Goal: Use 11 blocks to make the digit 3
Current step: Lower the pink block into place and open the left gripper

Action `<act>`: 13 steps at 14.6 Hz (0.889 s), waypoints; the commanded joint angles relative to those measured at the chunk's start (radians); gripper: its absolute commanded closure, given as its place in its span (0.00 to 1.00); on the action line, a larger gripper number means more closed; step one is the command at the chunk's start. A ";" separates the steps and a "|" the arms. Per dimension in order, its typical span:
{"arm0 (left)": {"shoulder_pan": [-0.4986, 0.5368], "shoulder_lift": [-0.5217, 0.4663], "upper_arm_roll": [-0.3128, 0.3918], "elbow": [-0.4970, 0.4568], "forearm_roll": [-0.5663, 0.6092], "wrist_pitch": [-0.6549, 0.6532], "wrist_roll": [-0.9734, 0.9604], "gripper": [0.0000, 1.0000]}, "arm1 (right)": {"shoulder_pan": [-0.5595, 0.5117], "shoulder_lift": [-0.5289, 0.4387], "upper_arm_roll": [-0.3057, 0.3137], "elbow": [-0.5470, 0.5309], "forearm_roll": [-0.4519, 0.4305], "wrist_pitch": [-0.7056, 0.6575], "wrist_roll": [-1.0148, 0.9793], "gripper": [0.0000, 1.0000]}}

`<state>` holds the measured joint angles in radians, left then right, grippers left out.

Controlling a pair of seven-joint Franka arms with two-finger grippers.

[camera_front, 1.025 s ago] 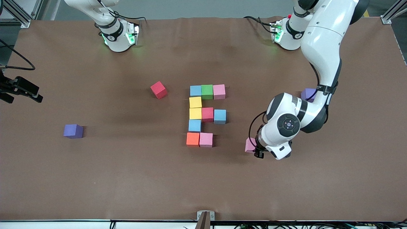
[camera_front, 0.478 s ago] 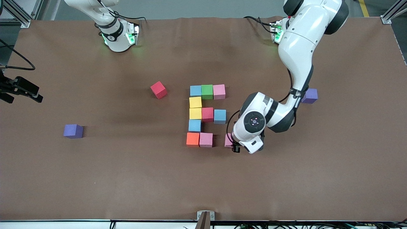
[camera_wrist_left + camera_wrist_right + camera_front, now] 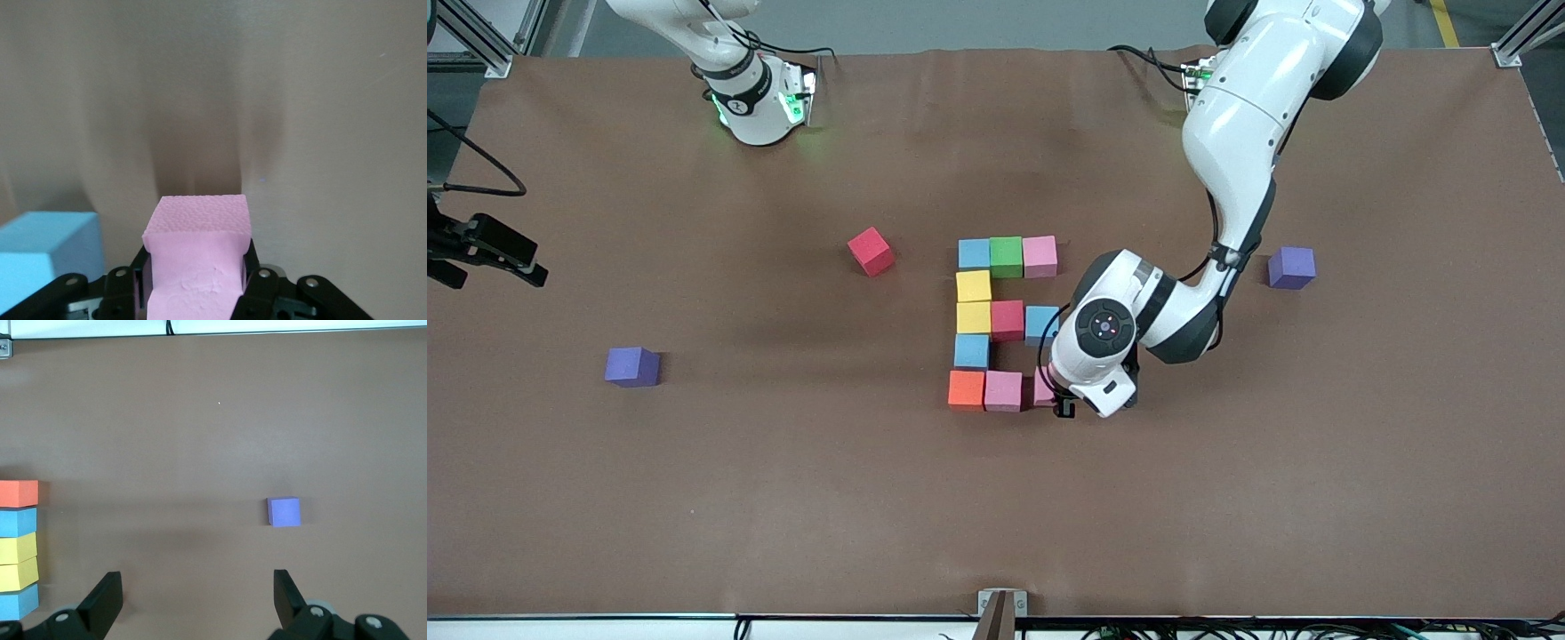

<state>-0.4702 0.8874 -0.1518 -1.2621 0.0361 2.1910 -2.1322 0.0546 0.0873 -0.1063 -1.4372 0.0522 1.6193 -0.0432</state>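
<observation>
Two glossy white robot arms with black joint bands. The left arm (image 3: 1232, 133) has a round black wrist cap (image 3: 1104, 327) with small coloured lights and a black cable looping beside it. Green lights glow on the right arm's base (image 3: 760, 102). Black fingers (image 3: 100, 600) carry silver screws.

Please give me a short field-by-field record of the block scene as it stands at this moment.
figure: ten blocks touching mid-table; top row light blue, green, pink; yellow joiner; middle row yellow, red, light blue; light blue joiner; bottom row orange, pink
left gripper: shut on pink block, at the open end of the bottom row
right gripper: open, waiting at the right arm's end of the table
loose red block: beside the figure, toward the right arm's end
purple cubes: and, one toward each end of the table
</observation>
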 commanded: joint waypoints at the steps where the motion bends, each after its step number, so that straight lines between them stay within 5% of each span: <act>1: -0.010 0.031 0.012 0.036 -0.015 0.027 -0.038 0.94 | 0.010 -0.014 -0.003 -0.020 -0.012 0.004 0.000 0.00; 13: -0.045 0.054 0.014 0.041 -0.009 0.061 -0.038 0.94 | 0.010 -0.012 -0.003 -0.020 -0.012 0.004 0.002 0.00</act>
<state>-0.5016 0.9193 -0.1487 -1.2545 0.0361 2.2413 -2.1680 0.0550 0.0880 -0.1063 -1.4373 0.0522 1.6191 -0.0432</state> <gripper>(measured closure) 0.471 0.000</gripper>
